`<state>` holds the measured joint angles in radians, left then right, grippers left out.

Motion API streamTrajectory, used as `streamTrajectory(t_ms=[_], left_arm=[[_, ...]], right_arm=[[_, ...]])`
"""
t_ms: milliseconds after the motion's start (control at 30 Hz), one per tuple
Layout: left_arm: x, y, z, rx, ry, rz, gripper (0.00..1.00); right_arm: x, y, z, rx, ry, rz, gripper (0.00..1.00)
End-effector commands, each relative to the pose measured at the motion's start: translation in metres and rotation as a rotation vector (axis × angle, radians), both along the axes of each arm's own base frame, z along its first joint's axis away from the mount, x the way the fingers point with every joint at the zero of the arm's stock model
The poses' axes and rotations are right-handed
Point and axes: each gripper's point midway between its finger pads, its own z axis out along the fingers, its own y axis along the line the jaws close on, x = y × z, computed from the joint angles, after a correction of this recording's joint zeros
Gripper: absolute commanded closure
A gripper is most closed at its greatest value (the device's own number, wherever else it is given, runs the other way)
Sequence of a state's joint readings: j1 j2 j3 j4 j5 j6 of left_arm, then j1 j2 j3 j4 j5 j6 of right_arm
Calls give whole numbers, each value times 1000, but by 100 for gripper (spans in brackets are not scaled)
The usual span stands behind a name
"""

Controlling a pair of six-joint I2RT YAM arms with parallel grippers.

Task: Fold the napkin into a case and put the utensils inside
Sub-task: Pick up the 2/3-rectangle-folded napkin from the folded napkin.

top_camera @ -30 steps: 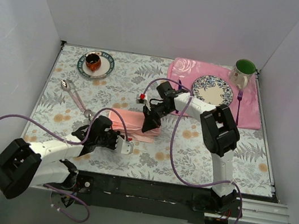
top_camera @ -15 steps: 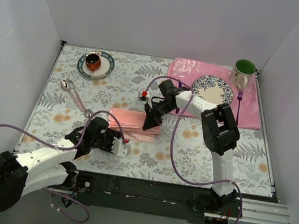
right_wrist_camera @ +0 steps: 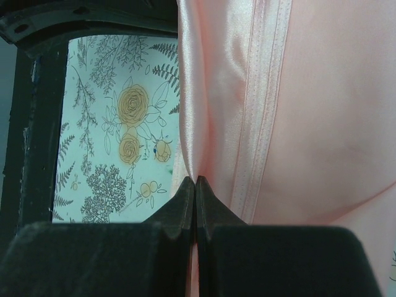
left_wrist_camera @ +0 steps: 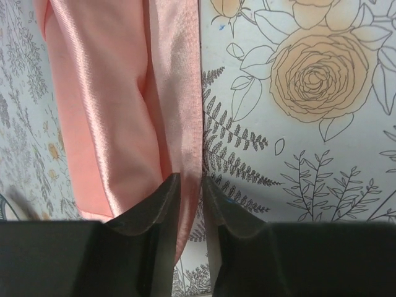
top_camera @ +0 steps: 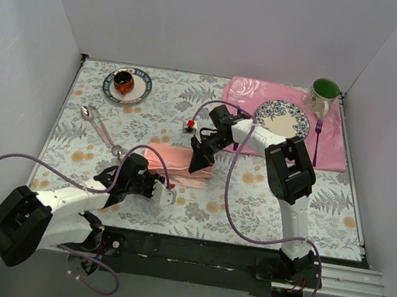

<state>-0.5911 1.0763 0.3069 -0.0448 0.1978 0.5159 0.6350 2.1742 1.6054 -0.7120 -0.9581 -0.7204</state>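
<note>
Two grippers pinched the folded salmon-pink cloth napkin (top_camera: pixel 173 161), which lay left of the rose-patterned pink placemat (top_camera: pixel 242 95) and nearer the arms. The left gripper (left_wrist_camera: pixel 189 180) had narrow jaws on the hem, the right gripper (right_wrist_camera: pixel 196 180) jaws pressed tight on a fold.

open tablecloth (top_camera: pixel 326 208) right of napkin (top_camera: pixel 173 161); utensils (top_camera: pixel 102 131) close on left
</note>
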Motion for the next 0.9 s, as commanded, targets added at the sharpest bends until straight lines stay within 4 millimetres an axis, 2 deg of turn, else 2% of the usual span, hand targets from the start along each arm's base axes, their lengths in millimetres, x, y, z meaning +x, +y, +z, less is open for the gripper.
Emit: streamTrajectory(t_ms=[0,33,67,133,500,633,867], left_arm=[[5,-4,3,-12,-25,-5,85],[5,-4,4,-16,-23,-3,88],[6,-6,6,-22,-25,-3,96],[5,-7,6,-32,-12,1,100],[-16,-12,19,-93,92,-9,100],[-10,-18,30,-131,117,33,100],[6,-21,39,-187,217,122,100]], right_arm=[[1,4,7,35,19,14,99],[1,3,6,32,20,13,99],[1,4,7,33,18,14,99],[1,3,7,32,20,14,99],[-15,-2,9,33,53,29,99],[-17,-1,11,36,59,31,99],[-6,5,15,33,36,32,98]])
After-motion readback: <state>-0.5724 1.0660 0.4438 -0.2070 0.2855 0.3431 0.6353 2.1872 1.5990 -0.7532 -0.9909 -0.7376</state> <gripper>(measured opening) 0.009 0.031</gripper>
